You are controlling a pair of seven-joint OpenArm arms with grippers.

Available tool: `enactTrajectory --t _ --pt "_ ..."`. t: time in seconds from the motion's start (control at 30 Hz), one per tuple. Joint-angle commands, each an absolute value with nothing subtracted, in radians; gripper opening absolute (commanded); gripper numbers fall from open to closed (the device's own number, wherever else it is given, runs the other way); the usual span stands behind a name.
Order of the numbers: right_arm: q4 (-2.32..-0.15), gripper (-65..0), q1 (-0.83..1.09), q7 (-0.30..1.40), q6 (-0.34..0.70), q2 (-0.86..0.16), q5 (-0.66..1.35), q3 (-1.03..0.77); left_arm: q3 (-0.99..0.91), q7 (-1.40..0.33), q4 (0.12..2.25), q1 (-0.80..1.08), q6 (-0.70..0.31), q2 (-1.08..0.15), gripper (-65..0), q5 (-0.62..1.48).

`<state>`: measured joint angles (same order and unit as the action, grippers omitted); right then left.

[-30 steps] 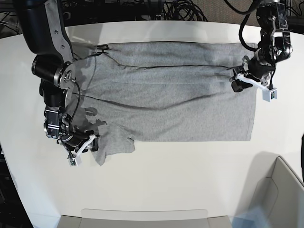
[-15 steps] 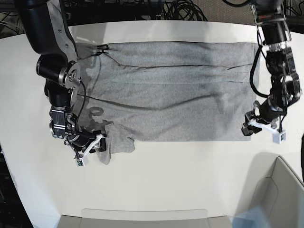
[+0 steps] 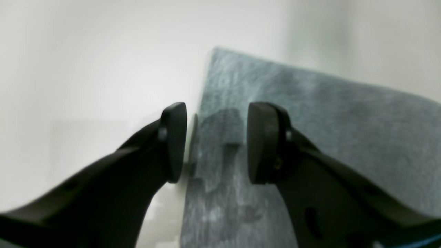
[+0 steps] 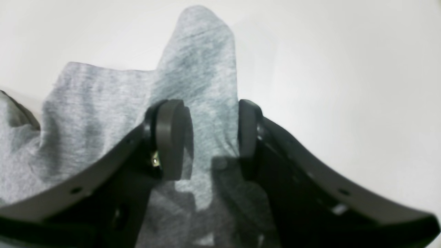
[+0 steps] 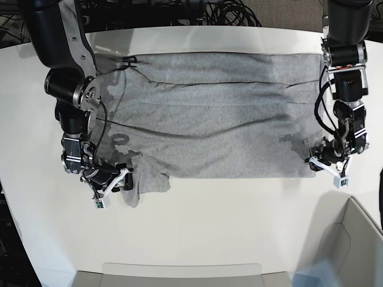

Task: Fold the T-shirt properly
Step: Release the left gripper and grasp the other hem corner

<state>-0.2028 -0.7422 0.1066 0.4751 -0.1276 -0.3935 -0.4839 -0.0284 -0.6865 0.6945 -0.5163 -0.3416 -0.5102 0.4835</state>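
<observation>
Two fingers of the left gripper stand apart, the T-shirt's edge showing between them with a strip of pale table surface. Two fingers of the right gripper likewise stand parted, with grey cloth visible between them; whether either finger touches the fabric cannot be told.

Beyond the fingers, the grey T-shirt lies spread on the white table, its plain side uppermost where visible. In the base view, the left gripper is at the near right corner of the cloth, and the right gripper is at the near left portion, where the fabric is bunched and a narrow flap projects toward the near side. Long creases cross the far part of the shirt. Dark cables lie beyond the table's far edge.
</observation>
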Motion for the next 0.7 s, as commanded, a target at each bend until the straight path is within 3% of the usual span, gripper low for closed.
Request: enactTrajectory --t 0.0,0.17,0.53,0.67 --pt "-0.2 -39.5 -0.748 0.176 0.464 -0.137 -0.43 -0.481 -0.027 -0.641 0.668 -0.564 -0.346 -0.538 -36.0 0.489" --pt "-0.2 -39.5 -0.748 0.176 0.464 -0.137 -0.43 -0.479 0.042 -0.572 0.532 -0.621 -0.463 -0.539 -36.0 0.489" --pt "-0.2 -39.6 -0.748 0.176 0.464 -0.133 -0.43 -0.479 0.056 -0.535 0.42 -0.667 -0.564 -0.509 -36.3 0.487" --pt "-0.2 -42.4 -0.751 0.176 0.464 -0.124 -0.43 -0.479 0.056 -0.529 0.42 -0.633 -0.567 -0.493 -44.2 0.487"
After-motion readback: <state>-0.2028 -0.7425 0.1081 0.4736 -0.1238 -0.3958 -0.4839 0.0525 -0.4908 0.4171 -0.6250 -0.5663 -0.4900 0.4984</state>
